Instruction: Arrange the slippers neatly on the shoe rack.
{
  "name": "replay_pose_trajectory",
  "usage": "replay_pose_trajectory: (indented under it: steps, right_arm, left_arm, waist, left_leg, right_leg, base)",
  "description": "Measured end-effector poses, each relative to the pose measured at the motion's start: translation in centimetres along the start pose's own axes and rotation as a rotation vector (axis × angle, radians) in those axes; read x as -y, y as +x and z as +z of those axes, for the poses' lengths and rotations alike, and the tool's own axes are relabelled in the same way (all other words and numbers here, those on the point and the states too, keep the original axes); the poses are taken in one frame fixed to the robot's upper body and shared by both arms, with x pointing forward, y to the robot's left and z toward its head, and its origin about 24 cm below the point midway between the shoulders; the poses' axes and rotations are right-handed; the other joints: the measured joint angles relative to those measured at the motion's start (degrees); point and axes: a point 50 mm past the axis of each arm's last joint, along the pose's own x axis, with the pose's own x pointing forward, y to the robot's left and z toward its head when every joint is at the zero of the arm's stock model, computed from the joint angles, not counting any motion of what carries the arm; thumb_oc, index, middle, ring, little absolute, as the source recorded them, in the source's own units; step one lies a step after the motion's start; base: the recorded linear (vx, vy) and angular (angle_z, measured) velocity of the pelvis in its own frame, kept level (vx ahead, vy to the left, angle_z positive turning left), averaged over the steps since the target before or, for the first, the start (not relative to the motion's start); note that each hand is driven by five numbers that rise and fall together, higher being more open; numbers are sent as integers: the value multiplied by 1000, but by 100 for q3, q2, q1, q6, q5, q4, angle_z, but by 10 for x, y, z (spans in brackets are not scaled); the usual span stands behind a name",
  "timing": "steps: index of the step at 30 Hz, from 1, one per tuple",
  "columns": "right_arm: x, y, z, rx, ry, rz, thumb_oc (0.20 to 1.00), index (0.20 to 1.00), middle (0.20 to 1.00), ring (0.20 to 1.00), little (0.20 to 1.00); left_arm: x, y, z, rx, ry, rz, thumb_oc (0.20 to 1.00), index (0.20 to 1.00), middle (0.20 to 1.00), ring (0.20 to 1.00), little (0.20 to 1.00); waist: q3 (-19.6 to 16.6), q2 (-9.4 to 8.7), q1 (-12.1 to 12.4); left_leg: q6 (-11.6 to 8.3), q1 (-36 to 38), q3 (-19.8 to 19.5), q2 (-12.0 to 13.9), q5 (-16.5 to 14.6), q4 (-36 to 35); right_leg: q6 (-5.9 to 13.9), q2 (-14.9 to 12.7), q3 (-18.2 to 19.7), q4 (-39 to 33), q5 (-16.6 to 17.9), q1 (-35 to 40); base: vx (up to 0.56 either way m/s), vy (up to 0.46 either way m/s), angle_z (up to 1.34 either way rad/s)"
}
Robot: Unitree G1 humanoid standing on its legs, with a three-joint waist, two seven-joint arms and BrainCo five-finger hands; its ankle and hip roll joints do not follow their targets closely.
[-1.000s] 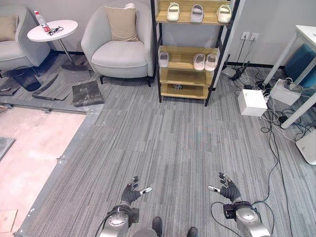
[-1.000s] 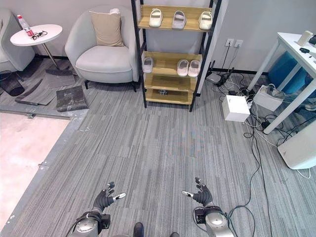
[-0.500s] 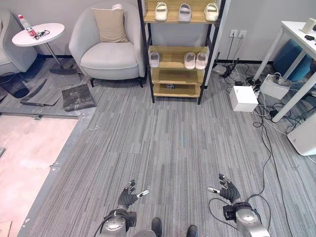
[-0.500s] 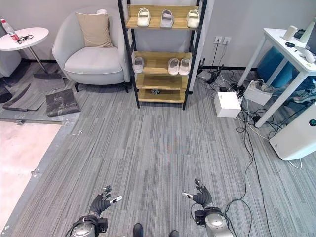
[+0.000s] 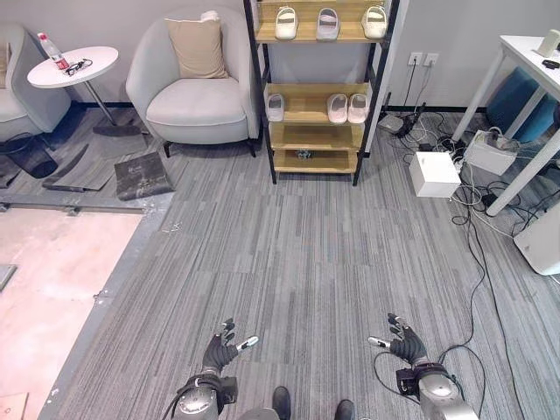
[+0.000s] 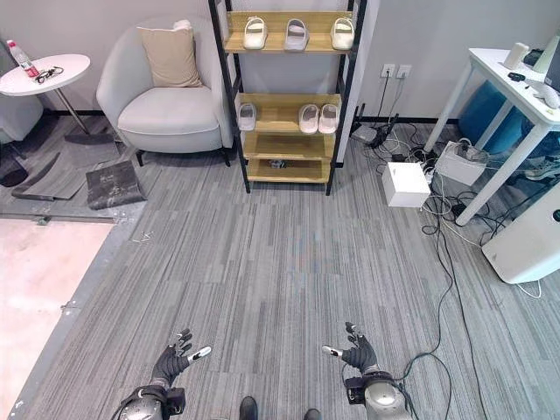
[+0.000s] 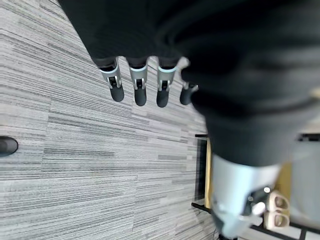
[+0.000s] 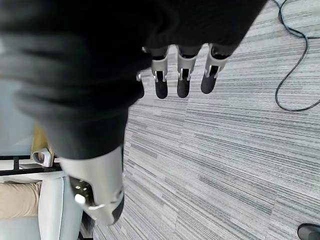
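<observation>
The shoe rack point(image 5: 319, 92) stands far off by the wall, next to a grey armchair point(image 5: 197, 92). Three slippers point(image 5: 325, 23) sit in a row on its top shelf. On the middle shelf a single slipper point(image 5: 275, 107) sits at the left, apart from the pair point(image 5: 346, 108) at the right — that one may need to be moved closer. Something small and dark lies on the bottom shelf; I cannot tell what it is.

Compared with half a second ago, the whole picture has slid a little to the right, so the camera has turned. The rack looks no nearer, and nothing on it has moved.

The left robot hand point(image 5: 219, 352) and the right robot hand point(image 5: 404, 346) hang low over the grey carpet point(image 5: 306, 254), fingers loose and spread, holding nothing. The robot must walk up before it can reach anything.
</observation>
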Motion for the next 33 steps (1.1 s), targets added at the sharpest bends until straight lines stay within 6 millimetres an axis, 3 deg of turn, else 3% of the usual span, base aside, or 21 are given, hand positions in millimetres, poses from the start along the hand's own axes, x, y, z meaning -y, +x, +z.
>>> replay_pose_trajectory:
  steps: [5,9,18,22,23,24,25,28,31,33]
  right_arm:
    - [2,-1,-1,-4,2,-7,1000,1000,1000,1000,1000]
    - [1,2,5,13,2,-3,1000,1000,1000,1000,1000]
    - [1,2,4,14,4,2,1000,1000,1000,1000,1000]
    - [6,4,10,29,14,-22,1000,1000,1000,1000,1000]
    - [6,6,13,39,12,-22,1000,1000,1000,1000,1000]
    - [5,6,15,46,16,-20,1000,1000,1000,1000,1000]
    - [5,6,15,47,17,-18,1000,1000,1000,1000,1000]
    - [3,5,19,70,30,-16,1000,1000,1000,1000,1000]
    - [2,5,21,79,35,-13,1000,1000,1000,1000,1000]
    - [1,5,21,78,39,-13,1000,1000,1000,1000,1000]
  left_arm:
    - [3,6,9,25,2,-13,1000,1000,1000,1000,1000]
    - [3,4,7,17,2,-10,1000,1000,1000,1000,1000]
    - [-1,1,0,-6,4,-7,1000,1000,1000,1000,1000]
    - [-4,3,-1,-16,15,6,1000,1000,1000,1000,1000]
    - [-6,3,-3,-28,20,14,1000,1000,1000,1000,1000]
    - [-9,5,0,-20,33,18,1000,1000,1000,1000,1000]
    - [-11,5,1,-19,35,21,1000,1000,1000,1000,1000]
    - [-20,5,3,-16,42,44,1000,1000,1000,1000,1000]
    - [-23,7,6,-6,33,61,1000,1000,1000,1000,1000]
    - [-24,8,8,-2,38,62,1000,1000,1000,1000,1000]
  waist:
    - [13,4,-31]
    - [12,20,-12]
    - [130,-222,-3]
    - [235,-198,-68]
    - [327,-152,-69]
    - [460,-229,-119]
    - [496,-261,-104]
    - [563,-304,-133]
    - [584,-399,-155]
    - [612,-458,-174]
  left_leg:
    - [-54,-138,-369,-52,72,0]
    - [-54,-177,-360,-60,71,-1]
    - [-17,-70,-243,-75,43,0]
    - [161,26,-247,-100,-111,6]
    - [216,69,-238,-103,-147,11]
    - [289,239,-250,-180,-194,31]
    - [317,285,-248,-213,-212,0]
    - [391,335,-248,-282,-226,19]
    - [386,350,-257,-341,-262,-2]
    - [337,396,-276,-340,-335,1]
  right_leg:
    - [-8,-28,-417,0,-3,23]
    - [3,-38,-382,1,-10,-29]
    - [17,-69,-253,129,-2,-13]
    - [240,-398,-219,1715,-541,-637]
    - [426,-622,-208,2636,-671,-979]
    - [546,-848,-153,3390,-717,-1308]
    - [633,-928,-125,3653,-853,-1451]
    - [703,-1248,-132,3135,-908,-1702]
    - [1042,-1448,-236,1307,-334,-1760]
    - [1109,-1449,-266,541,82,-1745]
  base:
    - [-41,29,41]
    - [10,39,0]
    - [13,93,-7]
    - [43,166,-1]
    - [162,91,-2]
    - [165,87,-5]
    - [237,11,5]
    - [296,-71,-1]
    - [292,-94,3]
    - [318,-69,4]
